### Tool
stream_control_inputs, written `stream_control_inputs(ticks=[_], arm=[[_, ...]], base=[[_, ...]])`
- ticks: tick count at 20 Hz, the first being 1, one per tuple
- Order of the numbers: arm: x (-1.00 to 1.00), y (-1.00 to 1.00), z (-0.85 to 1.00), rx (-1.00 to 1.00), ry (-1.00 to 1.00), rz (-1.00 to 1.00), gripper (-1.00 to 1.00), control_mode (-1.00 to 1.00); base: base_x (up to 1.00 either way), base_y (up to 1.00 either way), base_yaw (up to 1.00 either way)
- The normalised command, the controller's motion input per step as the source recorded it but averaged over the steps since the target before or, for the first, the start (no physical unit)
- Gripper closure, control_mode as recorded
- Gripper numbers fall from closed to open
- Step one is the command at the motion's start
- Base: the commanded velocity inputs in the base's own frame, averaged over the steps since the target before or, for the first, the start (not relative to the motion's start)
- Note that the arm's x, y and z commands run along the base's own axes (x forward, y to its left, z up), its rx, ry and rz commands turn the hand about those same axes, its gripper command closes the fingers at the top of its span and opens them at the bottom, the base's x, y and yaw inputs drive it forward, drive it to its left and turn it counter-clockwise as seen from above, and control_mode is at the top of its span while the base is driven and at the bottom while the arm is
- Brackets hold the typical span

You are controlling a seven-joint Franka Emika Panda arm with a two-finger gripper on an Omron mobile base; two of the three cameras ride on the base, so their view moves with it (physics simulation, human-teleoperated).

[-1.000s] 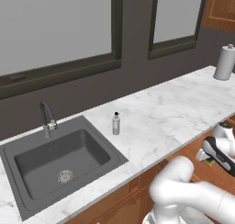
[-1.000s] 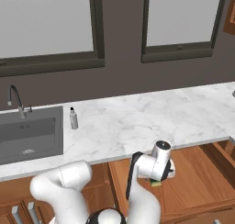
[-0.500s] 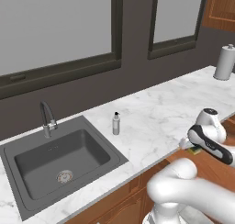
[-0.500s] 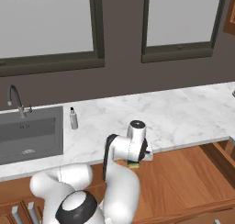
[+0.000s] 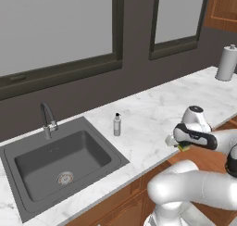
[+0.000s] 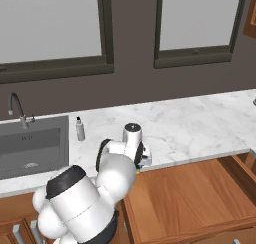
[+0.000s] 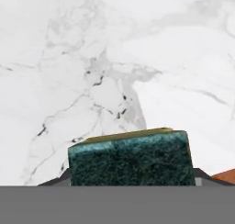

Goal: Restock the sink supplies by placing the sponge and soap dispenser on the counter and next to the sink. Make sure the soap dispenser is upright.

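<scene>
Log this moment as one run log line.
gripper: shut on sponge | over counter front edge | soap dispenser: upright beside sink

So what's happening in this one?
The arm's gripper is holding the sponge above the front edge of the marble counter, green scrub side facing the hand camera. The soap dispenser already stands upright on the counter just right of the sink. The sponge is not yet set down, and it is some way right of the sink.
</scene>
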Motion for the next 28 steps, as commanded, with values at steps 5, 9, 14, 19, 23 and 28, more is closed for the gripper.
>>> stream_control_inputs(ticks=[5, 9, 14, 19, 23, 28], arm=[[0.00, 0.82, 0.30, 0.00, -0.01, 0.00, 1.00, -1.00], [0.17, 1.00, 0.05, 0.00, 0.00, 0.00, 1.00, -1.00], [0.06, 0.89, -0.01, 0.00, -0.01, 0.00, 1.00, -1.00], [0.09, 0.69, 0.00, 0.00, -0.02, 0.00, 1.00, -1.00], [0.00, 0.54, 0.00, 0.00, 0.00, 0.00, 1.00, -1.00], [0.00, 0.46, 0.00, 0.00, 0.00, 0.00, 1.00, -1.00]], base=[[0.00, 0.00, 0.00], [0.00, 0.00, 0.00], [0.00, 0.00, 0.00], [0.00, 0.00, 0.00], [0.00, 0.00, 0.00], [0.00, 0.00, 0.00]])
